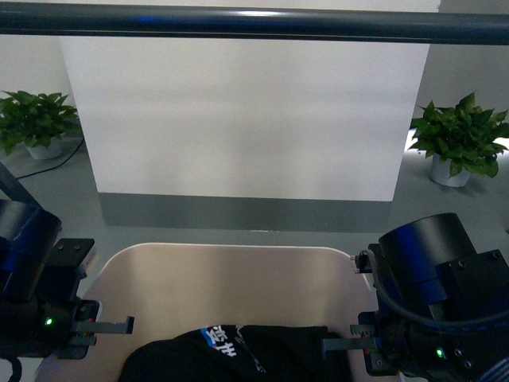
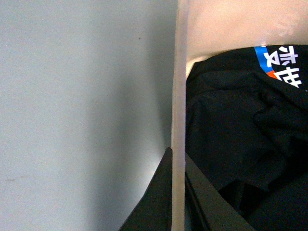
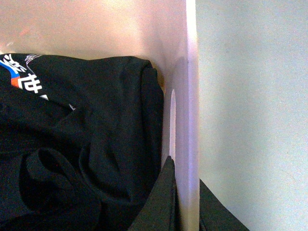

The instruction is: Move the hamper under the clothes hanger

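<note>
The clothes hanger shows only as a smooth, dark grey round metal bar running straight across the top of the front view. Below it a matt grey worktop stretches back to a flat white panel.

The hamper, a beige plastic tub with smooth, slightly glossy walls and rounded corners, sits low and central between the two arms, nearer than the panel. Whether it lies squarely beneath the bar cannot be told from here.

A crumpled black garment with a blue, white and orange print fills its near end, soft and folded.

The left claw is clamped on one short wall, one finger inside and one outside the thin rim. The right claw pinches the opposite wall the same way.

This looks like the carrying step, with the grip made and the shift in hand. The next move probably calls for both arms to push forward together and level, so the thin walls do not flex or slip.

Two leafy potted plants stand well off to either side.
</note>
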